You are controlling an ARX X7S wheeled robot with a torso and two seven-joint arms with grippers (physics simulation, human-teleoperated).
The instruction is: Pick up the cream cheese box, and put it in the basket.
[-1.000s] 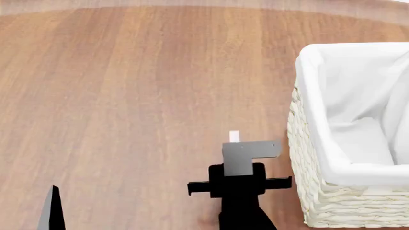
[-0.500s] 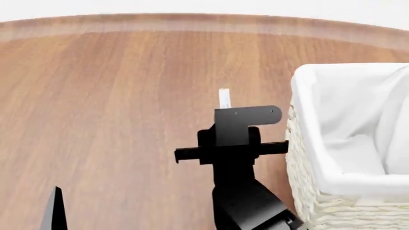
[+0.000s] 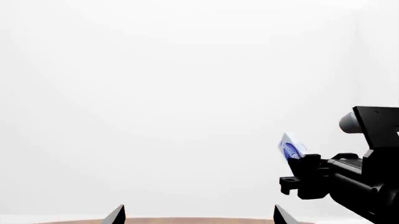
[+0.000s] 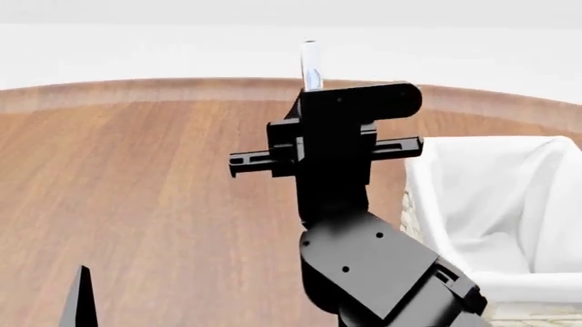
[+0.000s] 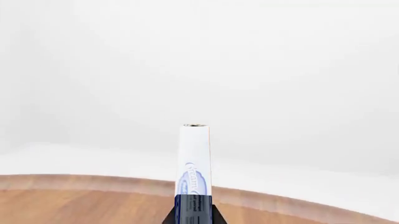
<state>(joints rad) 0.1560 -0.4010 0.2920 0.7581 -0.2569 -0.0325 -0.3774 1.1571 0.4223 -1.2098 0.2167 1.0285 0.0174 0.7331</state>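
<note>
**Box aloft, pinched at its lower end**

Right gripper point(image 4: 311, 82) clamps the cream cheese box point(image 4: 310, 65) edge-on, upright, high above the table point(image 4: 163, 191). It looks light, stiff and slick; grip low. Basket point(image 4: 427, 170) at four o'clock. Left gripper point(image 3: 196, 217): tips apart, seemingly empty.

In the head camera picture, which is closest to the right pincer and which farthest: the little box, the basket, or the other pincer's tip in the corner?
1. The cream cheese box: held in the right pincer, sticking up from it.
2. The basket: below it, to its right.
3. The left pincer tip: far off at the lower left corner.
</note>
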